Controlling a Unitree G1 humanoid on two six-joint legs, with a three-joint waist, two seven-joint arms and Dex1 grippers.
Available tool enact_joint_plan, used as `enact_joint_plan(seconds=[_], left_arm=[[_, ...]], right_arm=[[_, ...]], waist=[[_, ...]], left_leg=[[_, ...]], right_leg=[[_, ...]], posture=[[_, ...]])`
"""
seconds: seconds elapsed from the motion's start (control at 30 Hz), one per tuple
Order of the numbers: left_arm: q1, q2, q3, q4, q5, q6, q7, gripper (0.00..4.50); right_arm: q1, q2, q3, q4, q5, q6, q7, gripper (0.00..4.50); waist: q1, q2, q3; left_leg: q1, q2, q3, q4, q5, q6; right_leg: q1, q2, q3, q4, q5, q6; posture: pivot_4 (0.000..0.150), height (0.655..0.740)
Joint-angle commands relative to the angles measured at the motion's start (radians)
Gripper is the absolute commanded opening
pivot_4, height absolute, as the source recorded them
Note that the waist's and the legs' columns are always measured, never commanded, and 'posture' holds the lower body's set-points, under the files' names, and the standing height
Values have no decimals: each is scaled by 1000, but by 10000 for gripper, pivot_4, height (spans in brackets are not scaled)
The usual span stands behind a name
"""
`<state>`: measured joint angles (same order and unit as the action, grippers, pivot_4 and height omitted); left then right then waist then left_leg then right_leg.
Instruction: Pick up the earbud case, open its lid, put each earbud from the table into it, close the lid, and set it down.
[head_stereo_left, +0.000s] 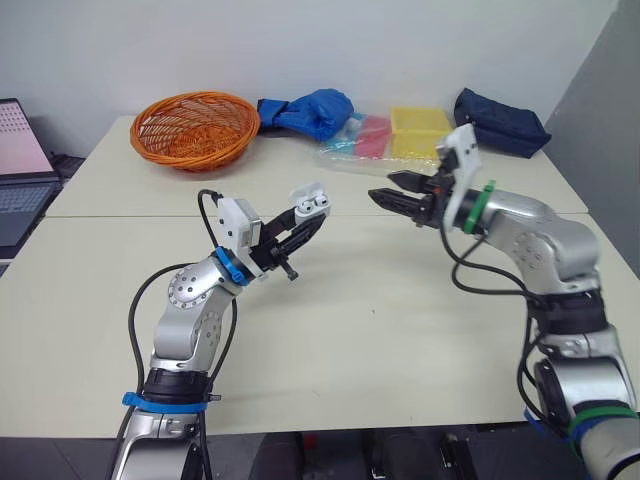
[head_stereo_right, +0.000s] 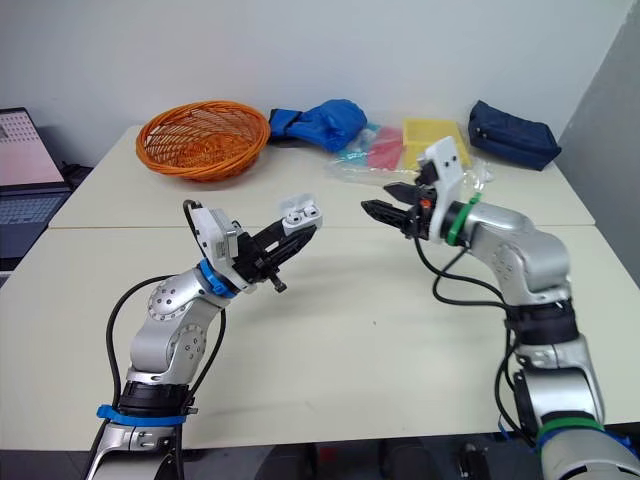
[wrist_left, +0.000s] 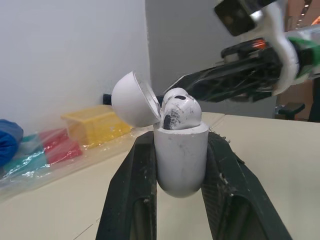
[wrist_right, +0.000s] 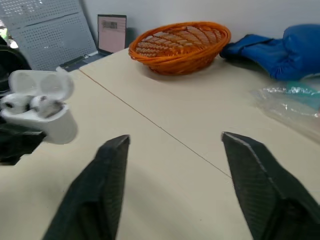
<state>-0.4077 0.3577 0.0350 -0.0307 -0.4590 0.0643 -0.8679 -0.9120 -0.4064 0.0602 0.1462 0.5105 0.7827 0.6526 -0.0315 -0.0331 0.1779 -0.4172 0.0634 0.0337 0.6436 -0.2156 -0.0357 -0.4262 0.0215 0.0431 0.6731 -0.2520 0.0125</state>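
Left gripper (head_stereo_left: 305, 225) clamped on earbud case (head_stereo_left: 311, 203), held above table (head_stereo_left: 380, 320) | lid (wrist_left: 132, 97) open, 2 earbuds (wrist_left: 179, 107) seated inside | right gripper (head_stereo_left: 382, 186) spread, empty, near case | to do: close lid, set down

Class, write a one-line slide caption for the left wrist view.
Left gripper clamps the earbud case, lid open, earbuds inside; right gripper close behind.
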Motion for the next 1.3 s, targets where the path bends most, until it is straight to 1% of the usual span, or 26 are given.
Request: enact_joint_plan(seconds=[0.03, 0.1, 0.13, 0.17, 0.3, 0.4, 0.5, 0.7, 0.83, 0.97, 1.07, 1.13, 1.3], left_arm=[[-24, 2, -27, -43, -30, 25, -45, 7853], [-27, 5, -31, -43, -27, 26, -57, 7853], [-29, 7, -34, -44, -25, 26, -62, 7853], [-29, 5, -32, -44, -26, 28, -61, 7853], [-28, -1, -28, -46, -23, 32, -55, 7853], [-25, -4, -28, -49, -21, 31, -49, 7853], [-21, -6, -28, -55, -20, 33, -45, 7853], [-28, -5, -30, -49, -14, 33, -43, 7853], [-36, -5, -32, -41, -12, 34, -47, 7853], [-46, -5, -33, -32, -10, 37, -55, 7853], [-48, -6, -31, -30, -9, 38, -57, 7853], [-56, -7, -31, -27, -14, 45, -59, 7853], [-67, -6, -29, -16, -17, 50, -67, 7853]], right_arm=[[-106, 59, 3, 80, -22, 11, -11, 14664], [-136, 71, 9, 92, -23, 39, 11, 7130], [-144, 70, 16, 91, -23, 50, 28, 2456], [-153, 71, 17, 90, -22, 64, 34, 329], [-172, 51, 50, 67, -23, 104, 93, 329], [-168, 25, 75, -10, 10, 154, 164, 329], [-149, -21, 108, -101, 1, 172, 203, 329], [-110, -56, 123, -186, -15, 167, 218, 329], [-69, -55, 110, -255, -8, 188, 185, 329], [-42, -67, 111, -317, -20, 167, 169, 329], [-36, -72, 112, -329, -26, 157, 162, 329], [-18, -95, 123, -333, -80, 81, 155, 329], [-20, -88, 93, -245, -157, -33, 105, 329]], waist=[[-1, 0, 0], [0, 0, 0], [1, 0, 0], [3, 0, 0], [2, 0, 0], [2, 0, 0], [2, 0, 0], [1, 0, 0], [1, 0, 0], [1, 0, 0], [1, 0, 0], [1, 0, 0], [1, 0, 0]], left_leg=[[0, 0, 0, 0, 0, 0], [0, 0, -1, -1, 0, 0], [0, 0, -1, -1, 0, 0], [-1, 0, -1, -1, 0, 0], [-1, 0, 0, -1, 0, 0], [-1, 0, -1, -1, 0, 0], [-1, 0, -1, -1, 0, 0], [-1, 0, -1, 0, 0, 0], [-1, 0, -1, 0, 0, 0], [-1, 0, -1, 0, 0, 0], [-1, 0, -1, 0, 0, 0], [-1, 0, -1, 0, 0, 0], [0, 0, -1, 0, 0, 0]], right_leg=[[-1, 0, 0, 0, 0, 0], [-1, 0, -1, 0, 0, 0], [-1, 0, -1, 0, 0, 0], [-1, 0, -1, 0, 0, 0], [-1, -1, -1, 0, 0, 0], [-1, -1, -1, 0, 0, 0], [-1, -1, -1, 0, 0, 0], [-1, -1, -1, 1, 0, 0], [-1, -1, -1, 1, 0, 0], [-1, -1, -1, 1, 0, 0], [-1, -1, -1, 1, 0, 0], [-1, -1, -1, 1, 0, 0], [0, -1, -1, 1, 0, 0]], posture=[[1500, 7400], [1500, 7400], [1500, 7400], [1500, 7400], [1500, 7400], [1500, 7400], [1500, 7400], [1500, 7400], [1500, 7400], [1500, 7400], [1500, 7400], [1500, 7400], [1500, 7400]])
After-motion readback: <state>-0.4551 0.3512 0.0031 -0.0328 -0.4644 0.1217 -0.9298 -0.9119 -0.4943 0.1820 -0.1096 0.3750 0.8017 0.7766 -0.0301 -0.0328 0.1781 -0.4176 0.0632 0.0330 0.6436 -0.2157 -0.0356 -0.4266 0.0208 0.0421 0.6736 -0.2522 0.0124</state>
